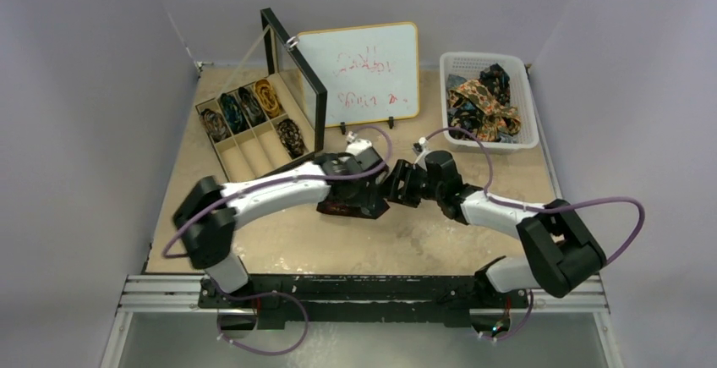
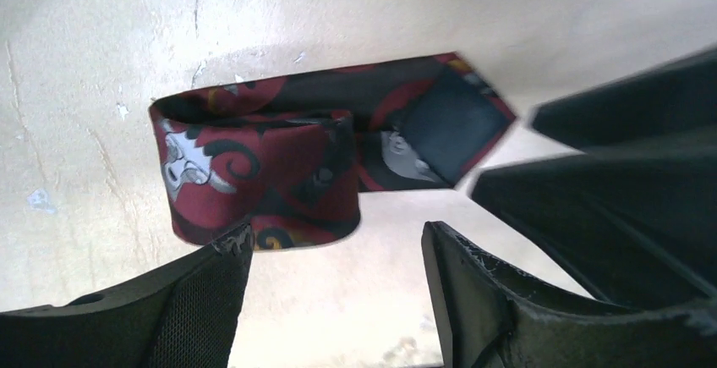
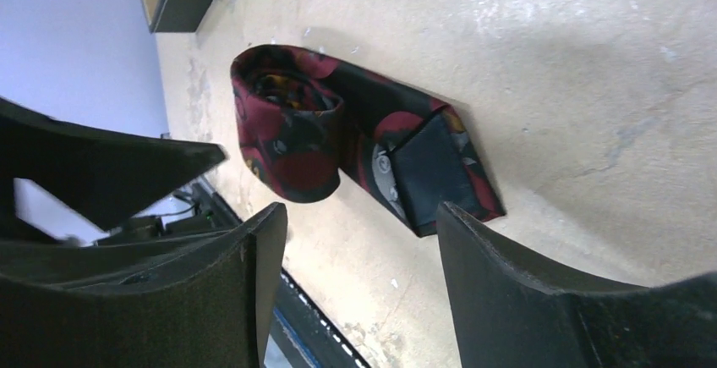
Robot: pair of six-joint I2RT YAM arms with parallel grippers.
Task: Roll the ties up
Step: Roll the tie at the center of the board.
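Left wrist view, mid-frame: with left end effector [image 2: 336,237] and right end effector [image 3: 359,216] both spread wide and empty near the half-coiled maroon tie [image 2: 254,165] on the worktop [image 2: 84,89], pinch the coil and roll toward the pointed tail, keeping edges aligned.

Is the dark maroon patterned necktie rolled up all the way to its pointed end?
No, the dark maroon patterned necktie is only partly coiled; its pointed end lies flat on the table.
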